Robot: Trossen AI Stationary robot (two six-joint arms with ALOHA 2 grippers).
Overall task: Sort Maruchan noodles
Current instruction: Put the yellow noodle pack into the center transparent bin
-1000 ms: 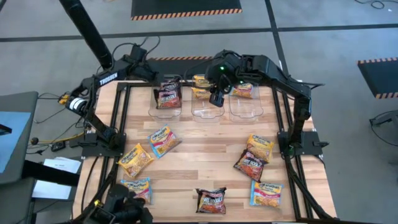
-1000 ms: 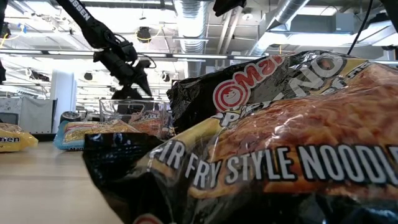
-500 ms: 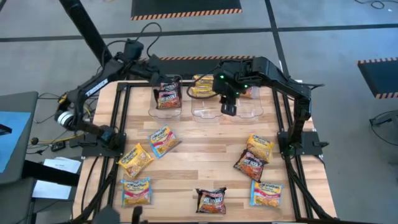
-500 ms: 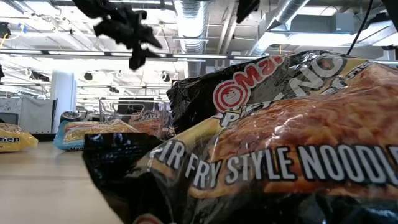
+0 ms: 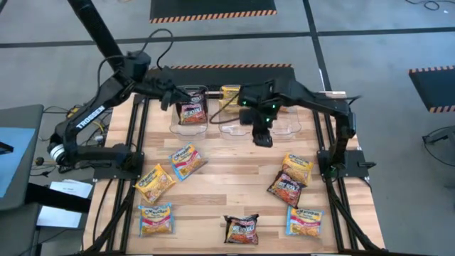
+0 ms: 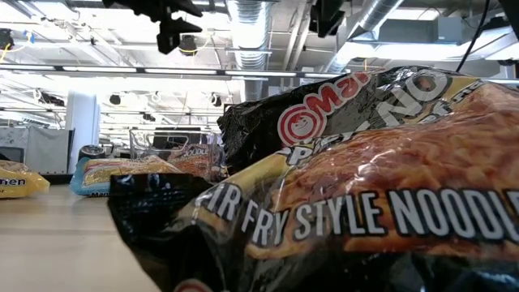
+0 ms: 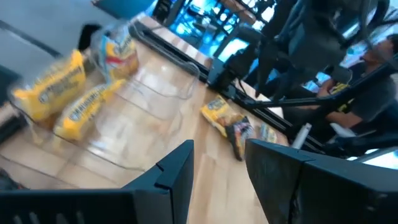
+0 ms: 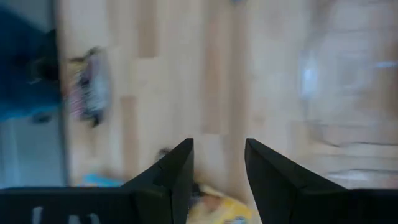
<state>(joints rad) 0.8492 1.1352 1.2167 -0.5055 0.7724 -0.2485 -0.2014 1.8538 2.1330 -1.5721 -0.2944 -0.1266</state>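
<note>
Wooden table [image 5: 234,192], black frame rails along its sides.

At the far edge we note three clear tubs [image 5: 274,128] in a row, side by side. On the bare planks we count seven loose noodle packets [image 5: 185,161]: three on the left, a blue-yellow one, a yellow one [image 5: 155,183] and another blue-yellow one [image 5: 156,218]; a dark one [image 5: 242,229] at the near edge; three clustered on the right, yellow [image 5: 296,168], dark [image 5: 285,188], blue-yellow [image 5: 304,220].
</note>
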